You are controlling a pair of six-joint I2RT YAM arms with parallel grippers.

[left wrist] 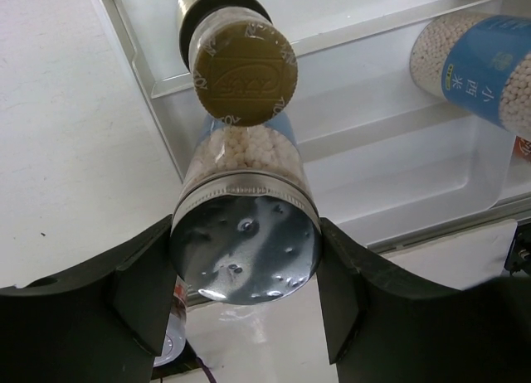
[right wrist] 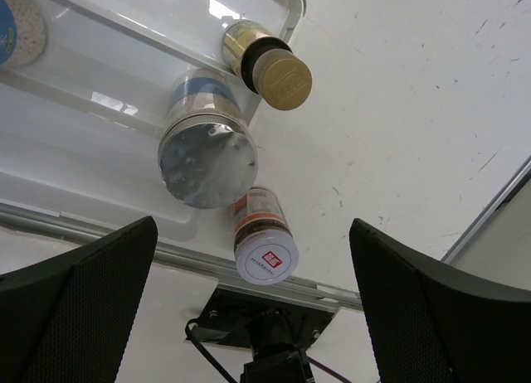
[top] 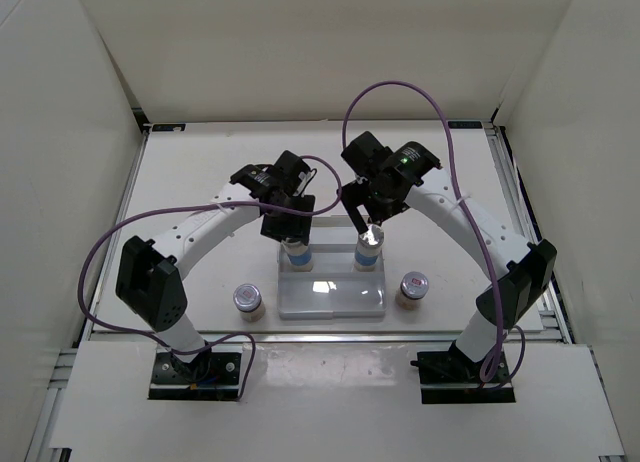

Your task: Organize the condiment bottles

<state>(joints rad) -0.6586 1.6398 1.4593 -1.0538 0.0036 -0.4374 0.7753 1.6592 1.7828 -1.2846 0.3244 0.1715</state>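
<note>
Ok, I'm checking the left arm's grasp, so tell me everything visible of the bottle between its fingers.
The silver-lidded bottle is a clear round jar packed with small white beads, a blue label showing under its shiny, dimpled metal lid. It stands upright on the stepped rack, with an amber gold-capped bottle right behind it. The left gripper is closed on it, fingers pressing both sides of the lid.

From above, the left claw [top: 294, 237] covers the lid of the left blue bottle [top: 297, 257], and both arms [top: 215, 222] hide only the ends of the rack's [top: 330, 300] back step. In the left wrist view the right blue bottle [left wrist: 477, 72] is cut by the right edge, and a finger [left wrist: 99, 317] hides most of a short bottle [left wrist: 170, 354]. In the right wrist view the left blue bottle is cut by the left edge.
</note>
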